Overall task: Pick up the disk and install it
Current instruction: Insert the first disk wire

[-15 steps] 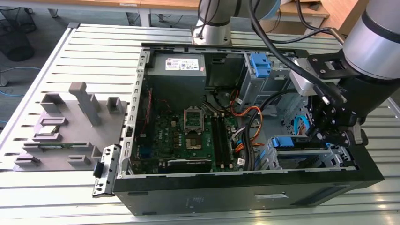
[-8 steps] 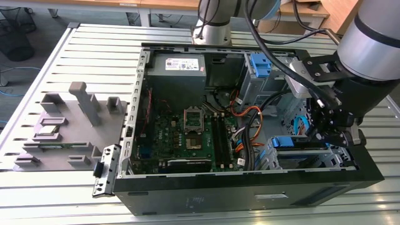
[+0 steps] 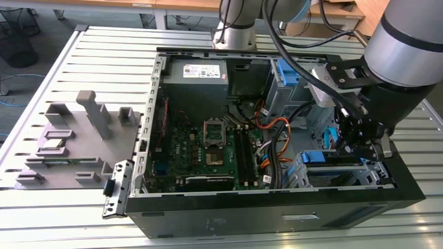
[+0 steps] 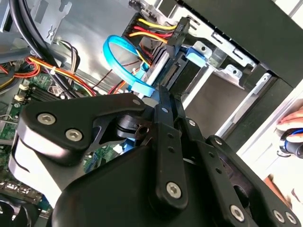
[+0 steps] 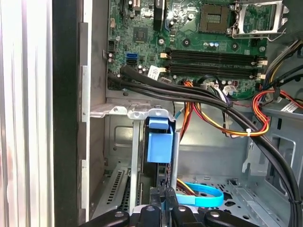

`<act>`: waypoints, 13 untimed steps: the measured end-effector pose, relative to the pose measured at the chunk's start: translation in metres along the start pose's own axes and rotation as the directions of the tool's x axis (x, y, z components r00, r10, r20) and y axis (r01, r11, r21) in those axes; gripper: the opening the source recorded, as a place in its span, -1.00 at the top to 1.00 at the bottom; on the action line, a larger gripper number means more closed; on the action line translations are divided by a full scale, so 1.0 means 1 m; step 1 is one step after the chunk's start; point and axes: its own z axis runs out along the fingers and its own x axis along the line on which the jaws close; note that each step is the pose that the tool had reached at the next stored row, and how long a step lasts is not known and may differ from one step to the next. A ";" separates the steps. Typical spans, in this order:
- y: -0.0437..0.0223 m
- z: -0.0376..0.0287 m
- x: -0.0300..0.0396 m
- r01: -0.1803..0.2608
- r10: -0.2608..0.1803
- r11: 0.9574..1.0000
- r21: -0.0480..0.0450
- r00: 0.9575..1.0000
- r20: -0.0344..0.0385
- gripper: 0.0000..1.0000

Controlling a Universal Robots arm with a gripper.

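The disk stands edge-on in the metal drive cage at the corner of the open computer case, on the exterior view's right. Its blue carrier frame and black body sit between the cage rails. A blue band of that carrier lies across the cage top. My gripper hangs straight over the cage. In both wrist views its fingers are drawn together with a small gap, and the gripper meets the disk's outer end. What the gripper clamps is hidden.
Thick black cables and orange-yellow wires run beside the cage. A light blue flat cable loops near the disk. The motherboard and grey power-supply box fill the case. A grey parts fixture lies outside. A hand rests beyond the case wall.
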 end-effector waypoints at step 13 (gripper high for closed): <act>0.0077 0.0010 -0.0004 0.001 -0.001 0.999 0.049 1.000 0.000 0.68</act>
